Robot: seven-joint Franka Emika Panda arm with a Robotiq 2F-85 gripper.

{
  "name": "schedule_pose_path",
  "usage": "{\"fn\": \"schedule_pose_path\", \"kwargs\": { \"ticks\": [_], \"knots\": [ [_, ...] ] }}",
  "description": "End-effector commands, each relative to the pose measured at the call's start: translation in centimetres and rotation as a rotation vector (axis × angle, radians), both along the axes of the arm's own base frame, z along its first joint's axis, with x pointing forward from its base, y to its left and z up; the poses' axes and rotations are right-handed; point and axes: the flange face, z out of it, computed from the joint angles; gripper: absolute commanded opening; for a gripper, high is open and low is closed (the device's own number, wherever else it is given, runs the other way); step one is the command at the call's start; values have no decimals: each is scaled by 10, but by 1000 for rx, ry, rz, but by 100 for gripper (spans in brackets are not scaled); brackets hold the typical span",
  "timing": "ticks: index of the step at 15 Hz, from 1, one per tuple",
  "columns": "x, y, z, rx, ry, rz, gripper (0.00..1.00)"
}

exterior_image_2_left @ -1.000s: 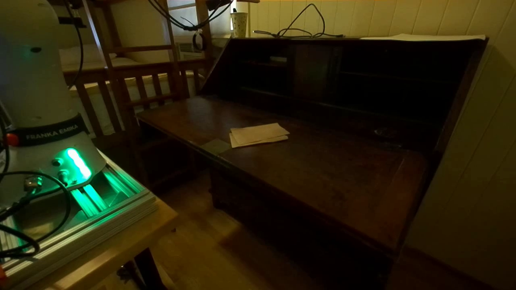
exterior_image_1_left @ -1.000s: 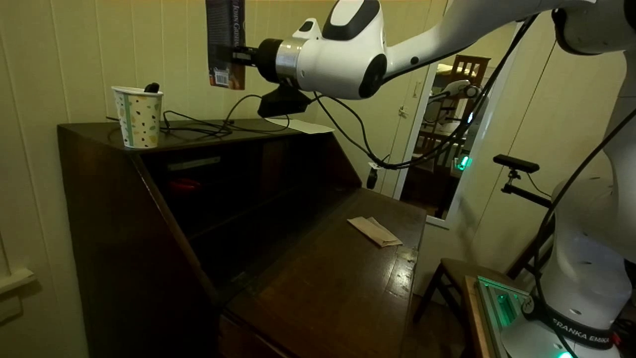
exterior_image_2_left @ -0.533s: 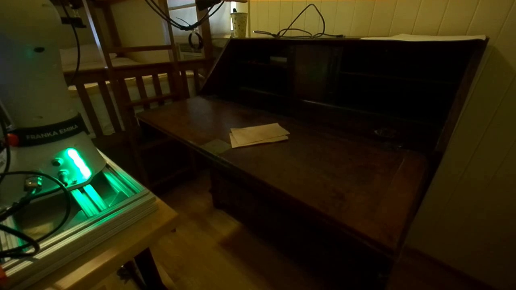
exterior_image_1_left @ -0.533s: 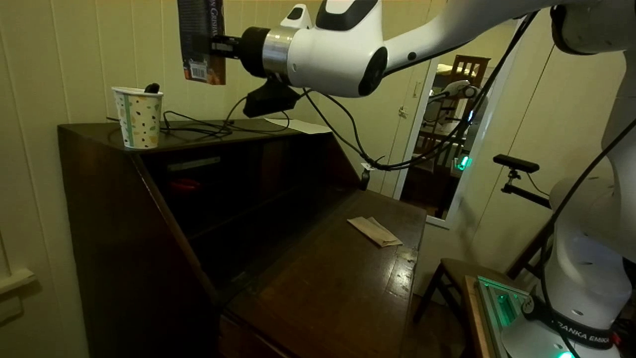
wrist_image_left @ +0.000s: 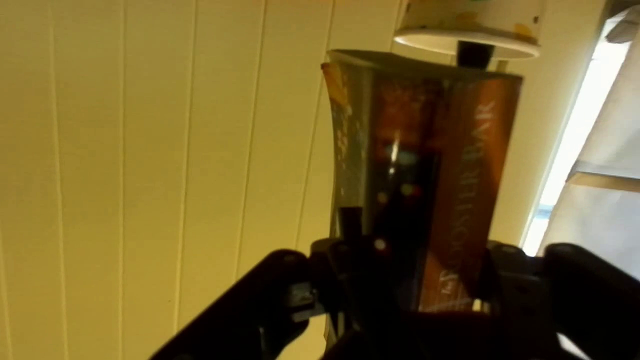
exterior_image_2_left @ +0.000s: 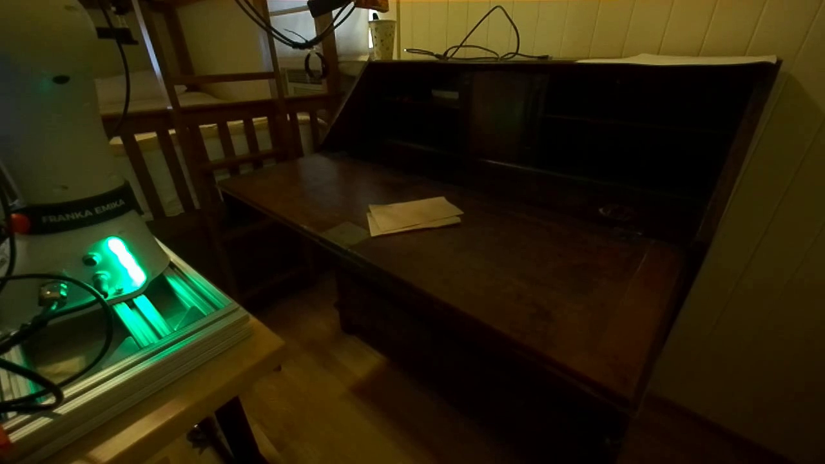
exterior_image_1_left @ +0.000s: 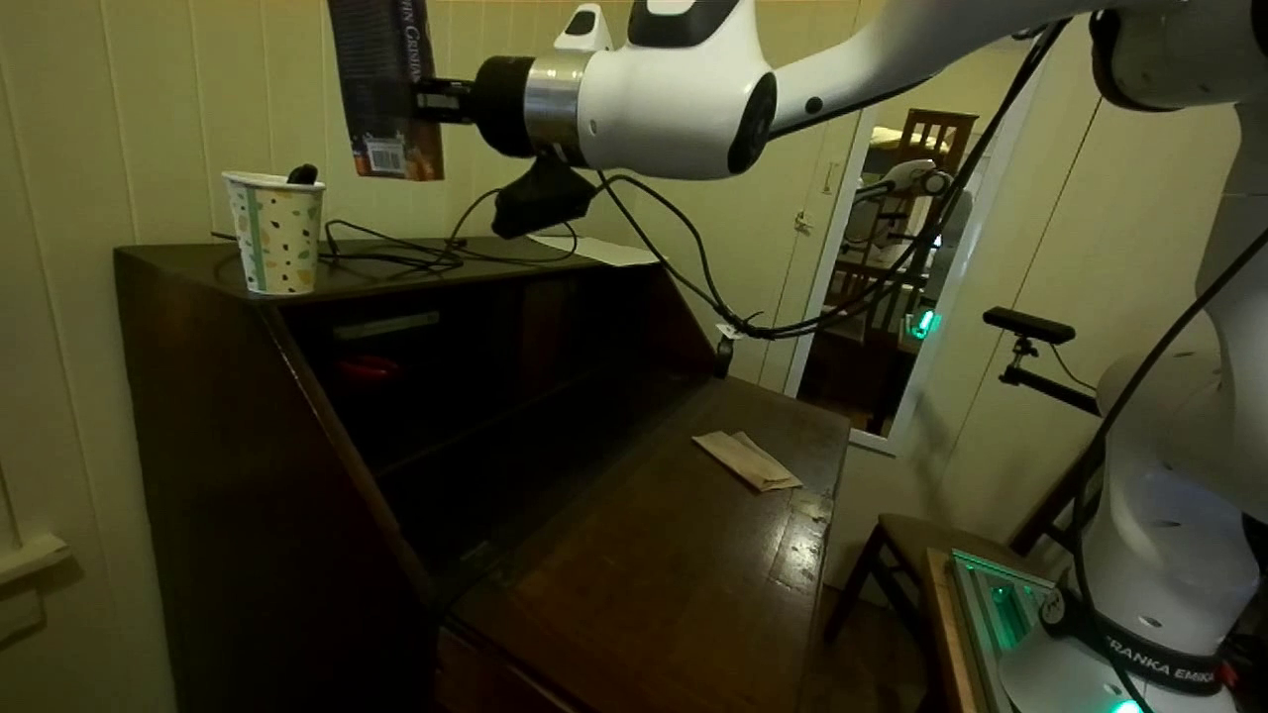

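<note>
A thick paperback book (exterior_image_1_left: 381, 109) with a dark back cover and barcode is held nearly upright above the desk's top shelf, tilted slightly. My gripper (exterior_image_1_left: 436, 101) is shut on the book across its thickness. In the wrist view, the book (wrist_image_left: 450, 150) shows its orange spine lettered "Rooster Bar" between the fingers of the gripper (wrist_image_left: 422, 260). The book's upper end is cut off in an exterior view. A patterned paper cup (exterior_image_1_left: 277, 238) with a dark object in it stands on the shelf, below and to the left of the book.
The dark wooden desk (exterior_image_1_left: 634, 584) has its front lid down, with a folded brown paper (exterior_image_1_left: 748, 461) on it. A black cable (exterior_image_1_left: 396, 259) and a white sheet (exterior_image_1_left: 604, 251) lie on the top shelf. Behind is a panelled wall (wrist_image_left: 150, 150). A red item (exterior_image_1_left: 367, 368) sits inside the desk.
In an exterior view, the gripper and book have moved left, then sunk slightly, and the book leans a little more. The grip has stayed the same. Cup, papers and desk have not moved.
</note>
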Motion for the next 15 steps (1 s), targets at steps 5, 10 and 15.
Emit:
{"fn": "schedule_pose_path", "kwargs": {
  "ticks": [5,10,15],
  "knots": [
    [12,-20,-10,-84,54,1,35],
    [16,11,5,-29,88,106,10],
    [17,4,19,59,54,80,10]
  ]
}}
